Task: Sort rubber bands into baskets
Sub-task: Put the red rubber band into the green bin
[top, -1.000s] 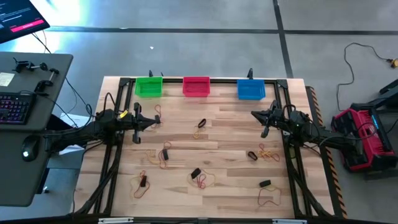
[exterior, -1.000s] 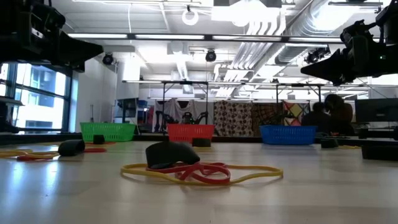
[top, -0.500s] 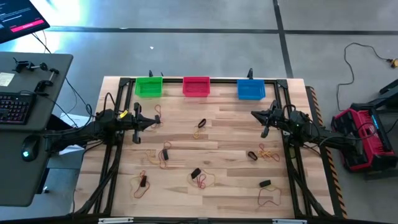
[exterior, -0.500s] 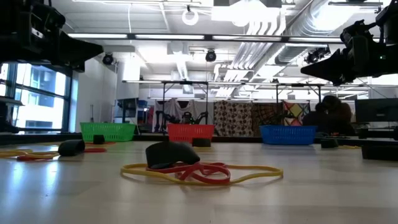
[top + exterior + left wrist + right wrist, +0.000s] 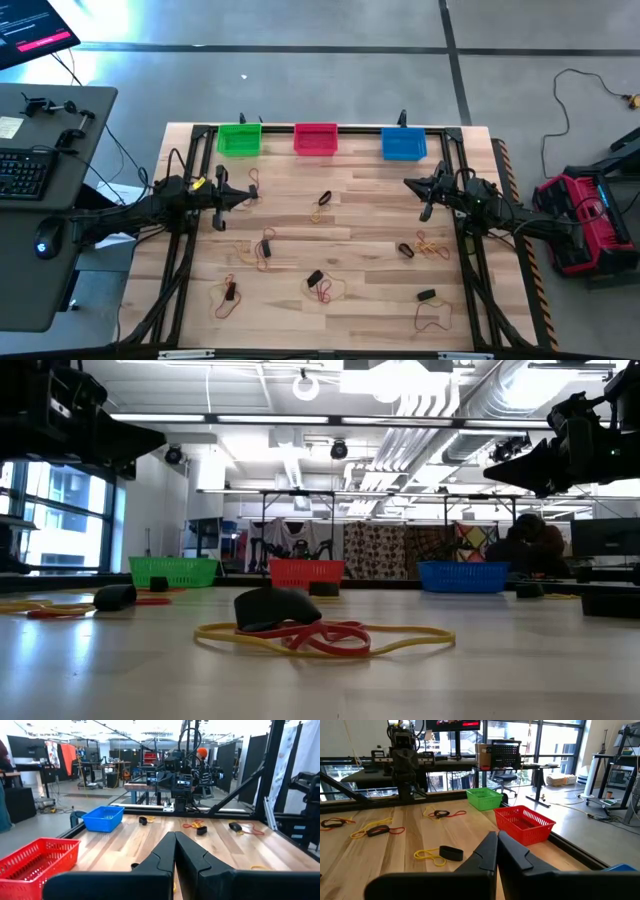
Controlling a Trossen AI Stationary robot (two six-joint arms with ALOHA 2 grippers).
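Three baskets stand along the table's far edge: green, red-pink and blue. Tan, red and black rubber bands lie scattered on the wood, among them a pile near the front, seen close in the low view, and a pair at the middle. My left gripper is shut and empty above the table's left side, also in its wrist view. My right gripper is shut and empty above the right side, also in its wrist view.
A black metal frame runs around the table's edges. More bands lie at the right, front right and front left. A desk with a keyboard stands left of the table.
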